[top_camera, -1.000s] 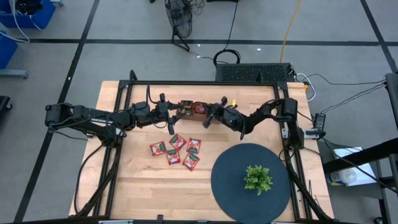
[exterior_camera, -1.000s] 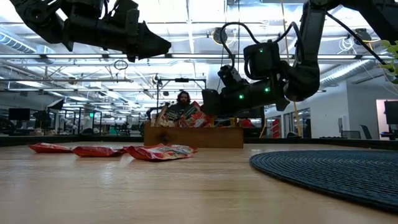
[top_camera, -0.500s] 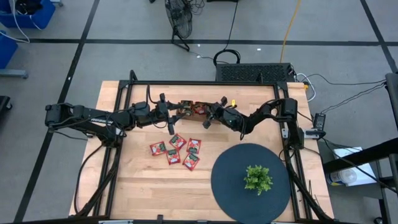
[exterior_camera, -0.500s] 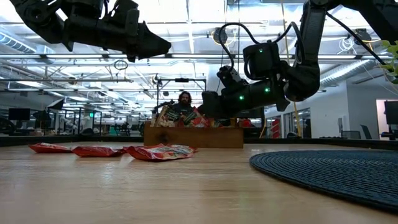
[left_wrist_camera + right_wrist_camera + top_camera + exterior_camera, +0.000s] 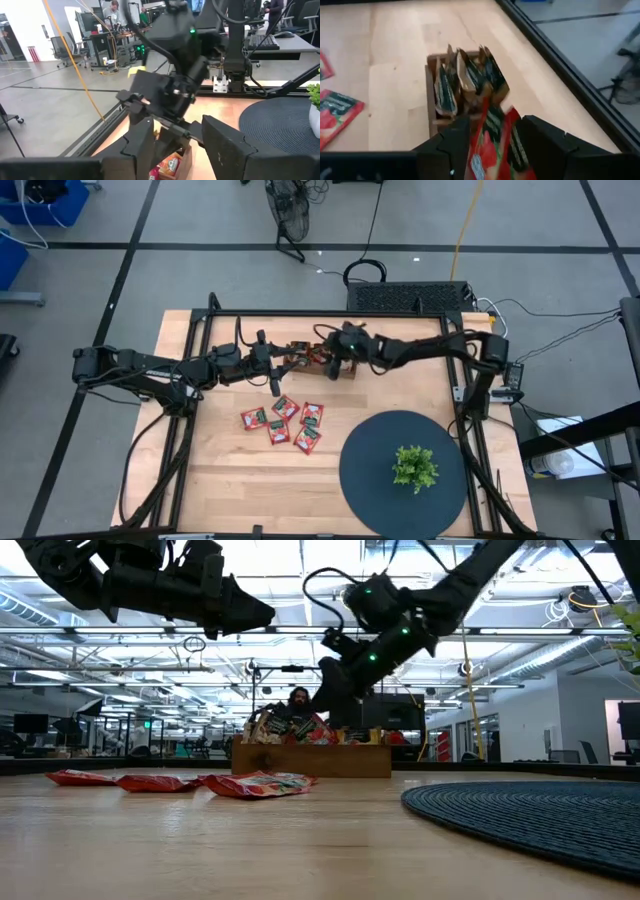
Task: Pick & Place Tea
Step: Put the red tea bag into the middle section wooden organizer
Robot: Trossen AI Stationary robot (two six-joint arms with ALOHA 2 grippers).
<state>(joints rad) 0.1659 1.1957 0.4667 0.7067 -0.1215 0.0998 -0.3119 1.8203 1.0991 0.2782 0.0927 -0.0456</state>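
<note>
The wooden tray stood at the far middle of the table and serves as landmark throughout.

Right gripper: positioned over the tray's middle. In the right wrist view two red sachets stood on edge between its fingers, in the tray just ahead. The fingers stood apart at the sachets' sides. They were not gripping them. Judged: the coming move turns on the right gripper closing on the sachets standing in the tray; the right arm is the nearer and already aligned.

Left gripper: at the tray's left end, slightly to the near side, above the table. In the left wrist view its fingers stood apart with nothing between them, so it was released and empty, pointing toward the tray and the right arm beyond.

Count of tea:
- Five red sachets lay flat in a loose cluster on the table, on the near side of the tray, well apart from it and closer to the left gripper.
- Two sachets at the right gripper.
- Several sachets stood upright in the tray, dark and tan faces showing; the exact number could not be read.

Other items: one dark round mat near-right of the tray, carrying one small green plant.
</note>
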